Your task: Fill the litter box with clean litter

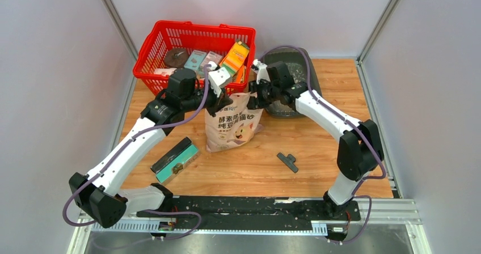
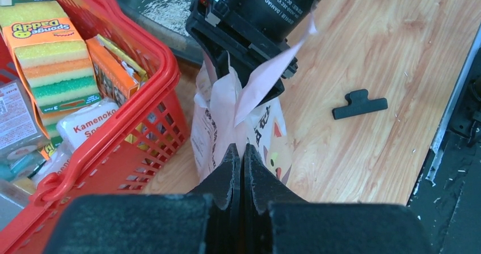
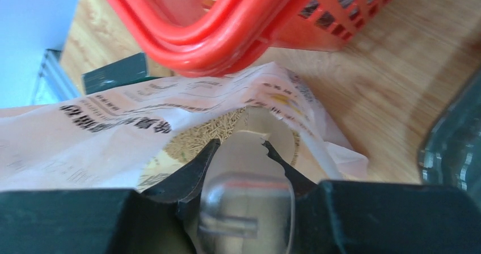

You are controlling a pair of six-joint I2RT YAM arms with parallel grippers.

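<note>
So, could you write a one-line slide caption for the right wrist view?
Right gripper holds a clear scoop in the open bag of clean litter, beside the red basket.

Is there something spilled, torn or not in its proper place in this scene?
Yes. Pale granules lie scattered along the black rail under the arm bases, outside the litter box: likely a spill. The litter bag has a ragged, torn top edge.
</note>
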